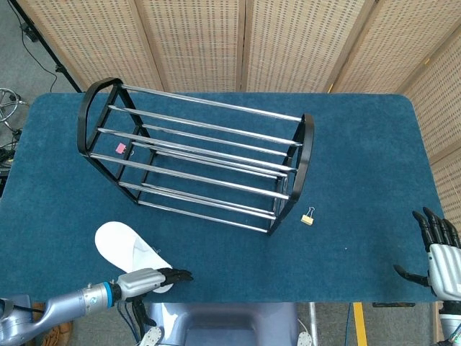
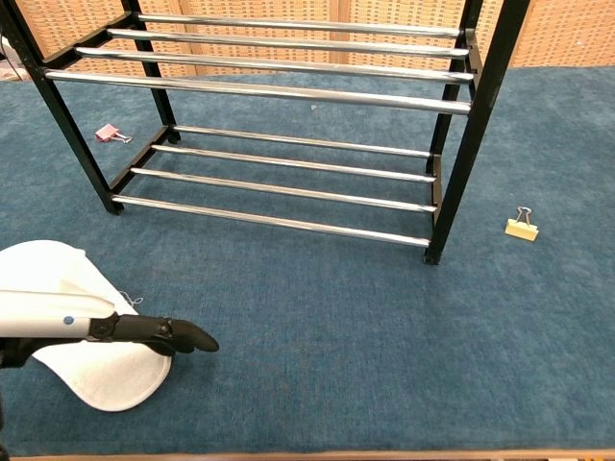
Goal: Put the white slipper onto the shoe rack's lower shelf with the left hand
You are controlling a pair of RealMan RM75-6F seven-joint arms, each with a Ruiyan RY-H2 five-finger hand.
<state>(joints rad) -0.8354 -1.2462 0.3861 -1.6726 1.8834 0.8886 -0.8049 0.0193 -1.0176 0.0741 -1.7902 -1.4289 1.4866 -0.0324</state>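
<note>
The white slipper (image 1: pixel 122 246) lies flat on the blue table near its front left edge, angled with one end toward the robot; the chest view shows the slipper (image 2: pixel 56 274) at the lower left. My left hand (image 1: pixel 148 279) reaches in low from the left, and its stretched-out dark fingers (image 2: pixel 159 332) lie across the slipper's near end. Its thumb is hidden. The black shoe rack (image 1: pixel 202 162) with chrome bars stands behind, its lower shelf (image 2: pixel 288 178) bare. My right hand (image 1: pixel 436 249) hangs off the table's front right corner, fingers spread, holding nothing.
A pink binder clip (image 1: pixel 121 148) lies beside the rack's left end. A yellow binder clip (image 2: pixel 522 227) sits on the carpet right of the rack's front post. Wicker screens stand behind the table.
</note>
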